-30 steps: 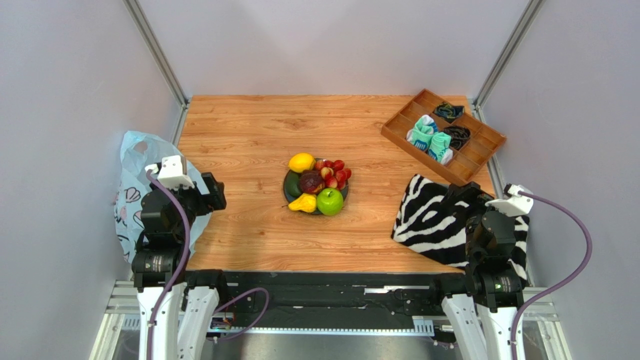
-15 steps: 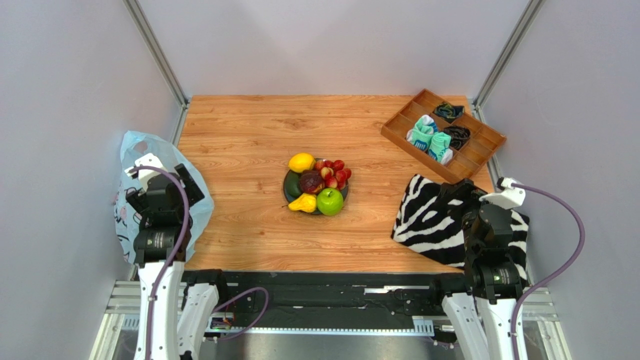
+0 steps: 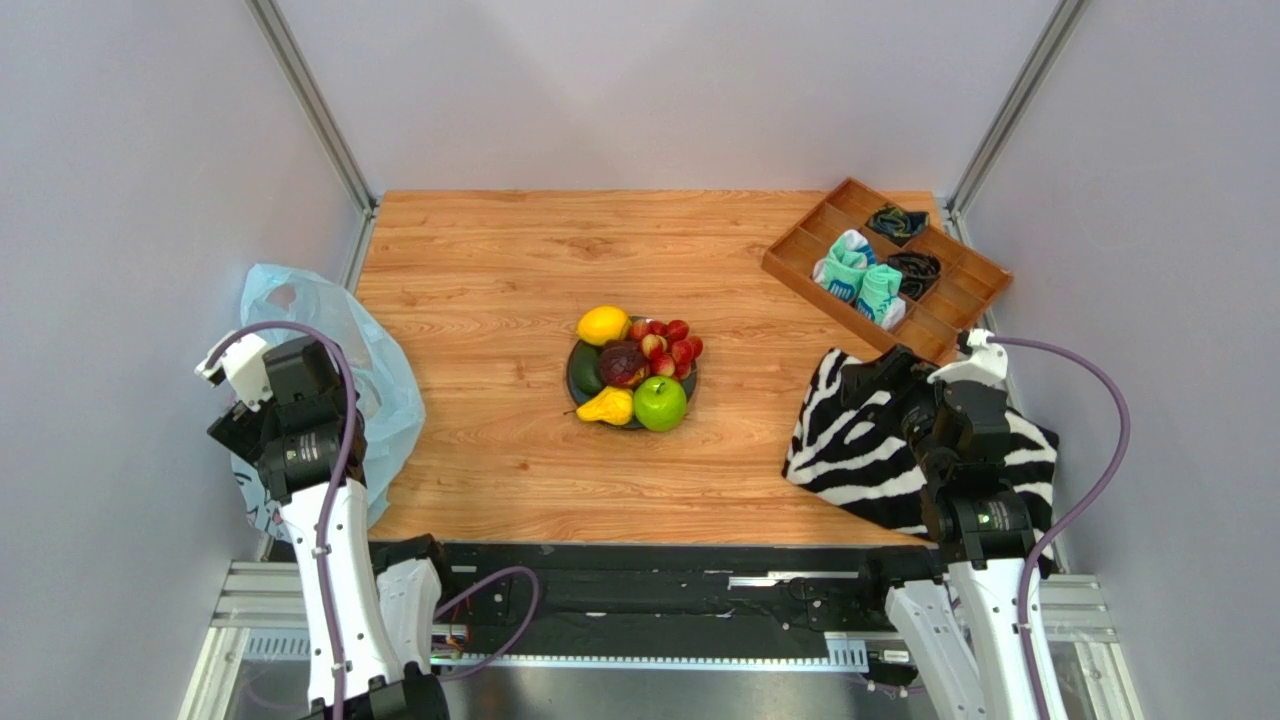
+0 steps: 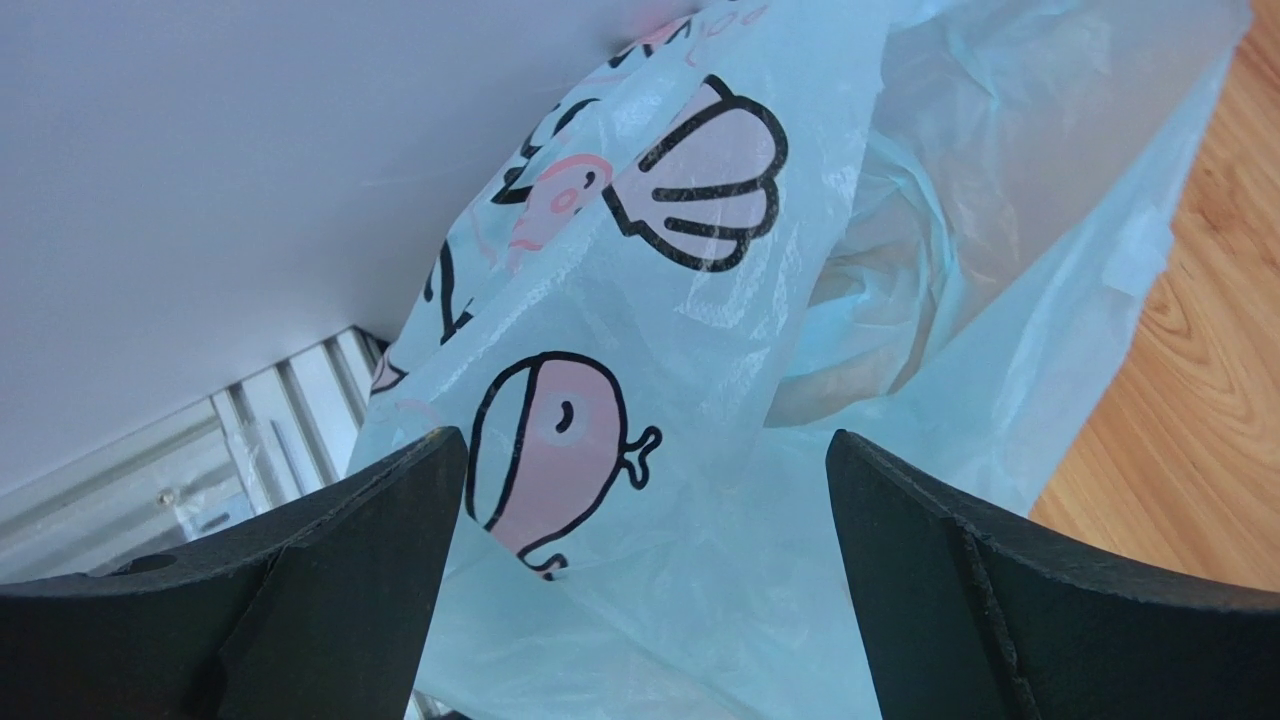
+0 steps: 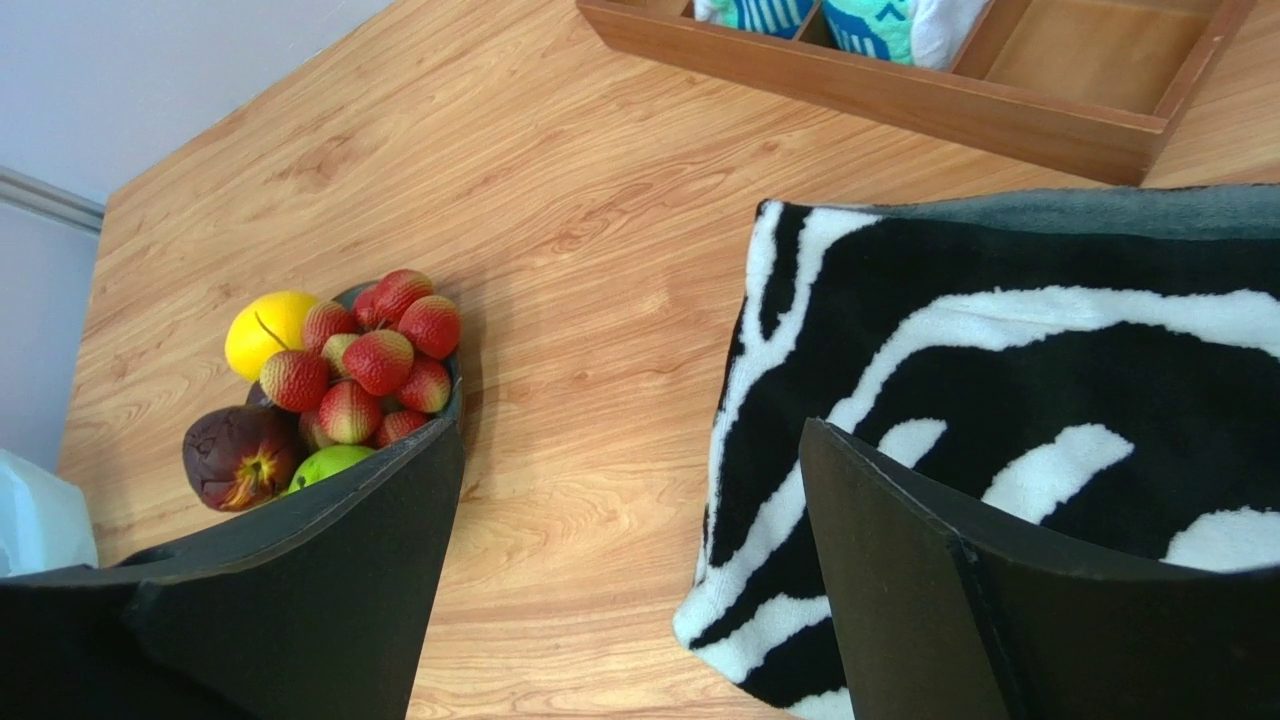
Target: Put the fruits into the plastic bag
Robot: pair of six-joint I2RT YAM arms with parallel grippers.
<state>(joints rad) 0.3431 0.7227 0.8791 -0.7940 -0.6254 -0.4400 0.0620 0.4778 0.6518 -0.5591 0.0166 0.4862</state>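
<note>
Left gripper (image 4: pixel 643 446), jaws apart, has swung onto the bag (image 3: pixel 388 408) at the left edge; right gripper (image 5: pixel 631 432), likewise apart, turns toward the fruits (image 3: pixel 634 368), all still mid-frame.

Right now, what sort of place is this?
Probably a robot test cell, not a kitchen: plain grey walls box in a wooden tabletop, two robot arms are bolted at its near edge, and the fruits on the plate look like toys.

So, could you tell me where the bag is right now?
In the top view the bag lies at the table's left edge by the wall, beneath the left hand, left of the fruits.
</note>
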